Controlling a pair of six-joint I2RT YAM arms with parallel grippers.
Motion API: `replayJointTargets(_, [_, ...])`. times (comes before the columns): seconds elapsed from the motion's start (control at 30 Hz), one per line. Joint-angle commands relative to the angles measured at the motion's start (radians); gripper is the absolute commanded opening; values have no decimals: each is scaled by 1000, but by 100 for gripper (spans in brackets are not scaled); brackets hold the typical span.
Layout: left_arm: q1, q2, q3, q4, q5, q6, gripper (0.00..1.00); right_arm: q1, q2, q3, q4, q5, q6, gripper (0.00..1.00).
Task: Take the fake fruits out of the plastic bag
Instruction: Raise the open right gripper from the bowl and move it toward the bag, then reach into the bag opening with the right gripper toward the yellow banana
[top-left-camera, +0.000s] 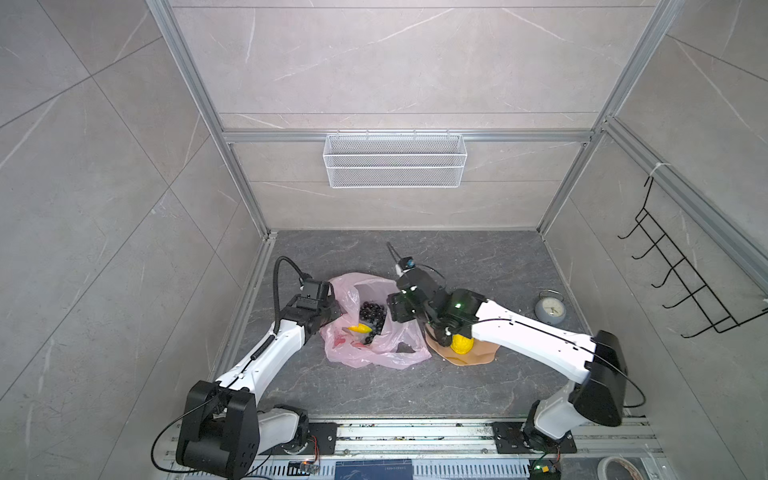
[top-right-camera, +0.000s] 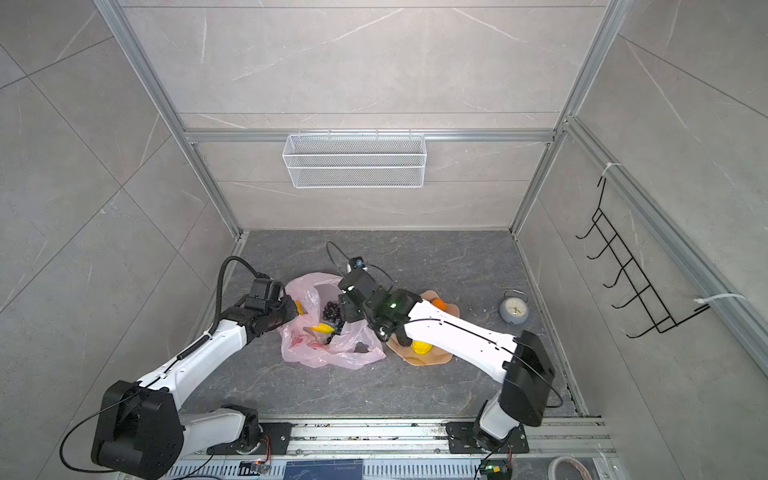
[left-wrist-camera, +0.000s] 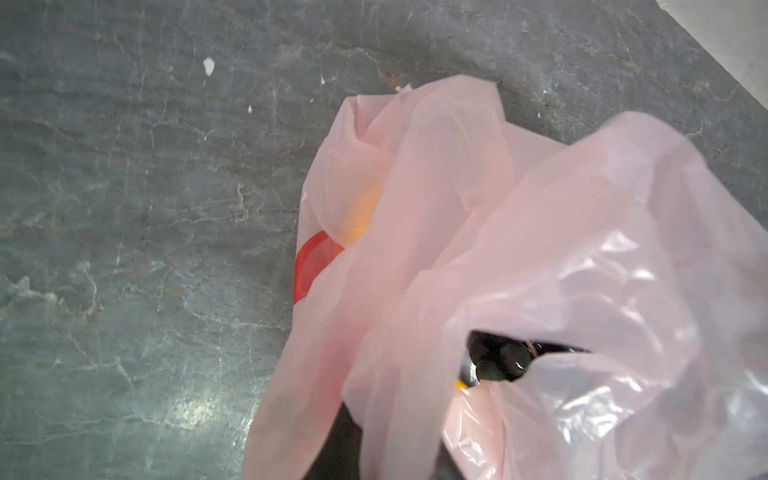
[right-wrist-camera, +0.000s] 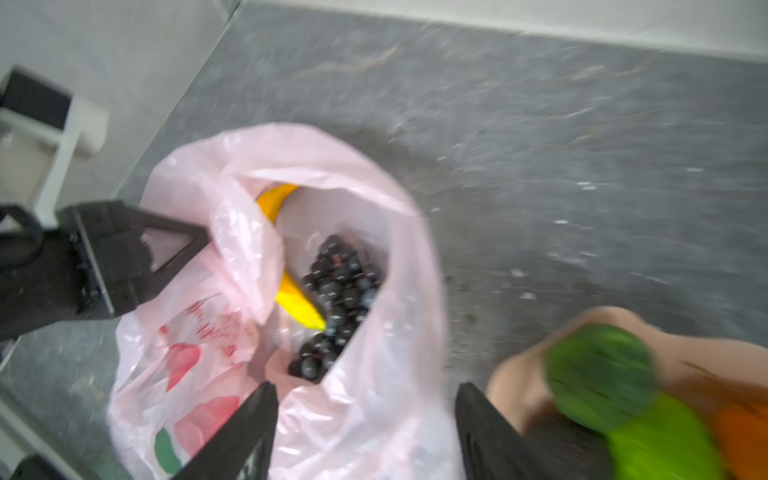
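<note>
The pale-pink plastic bag (top-left-camera: 386, 349) (top-right-camera: 340, 353) (right-wrist-camera: 199, 365) lies open on the dark floor. Inside it are a dark grape bunch (top-left-camera: 371, 316) (right-wrist-camera: 340, 299) (left-wrist-camera: 498, 361) and a yellow banana (top-left-camera: 359, 329) (right-wrist-camera: 299, 303). My left gripper (top-left-camera: 332, 311) (right-wrist-camera: 166, 249) is shut on the bag's left rim. In the left wrist view the bag's film (left-wrist-camera: 582, 249) drapes over the jaws. My right gripper (top-left-camera: 392, 311) (right-wrist-camera: 365, 415) hangs open above the bag's right side, holding nothing. On the peach plate (top-left-camera: 482, 353) (right-wrist-camera: 515, 382) to the right are a lemon (top-left-camera: 462, 344), green pieces (right-wrist-camera: 602, 374) and an orange (top-right-camera: 438, 304).
A small grey alarm clock (top-left-camera: 549, 309) stands on the floor at the right. A white wire basket (top-left-camera: 395, 160) hangs on the back wall and a black hook rack (top-left-camera: 681, 274) on the right wall. The right forearm (top-left-camera: 532, 332) crosses above the plate.
</note>
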Motion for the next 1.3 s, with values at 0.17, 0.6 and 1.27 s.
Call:
replayJointTargets(0.17, [12, -62, 10, -152, 21, -63, 56, 56, 253, 128, -42, -87, -44, 66])
replayJointTargets(0.6, [-72, -3, 0, -150, 164, -62, 87, 183, 259, -11, 106, -118, 32, 59])
replayJointTargets(1.27, [-106, 12, -47, -193, -76, -127, 59, 210, 196, -222, 190, -51, 123, 51])
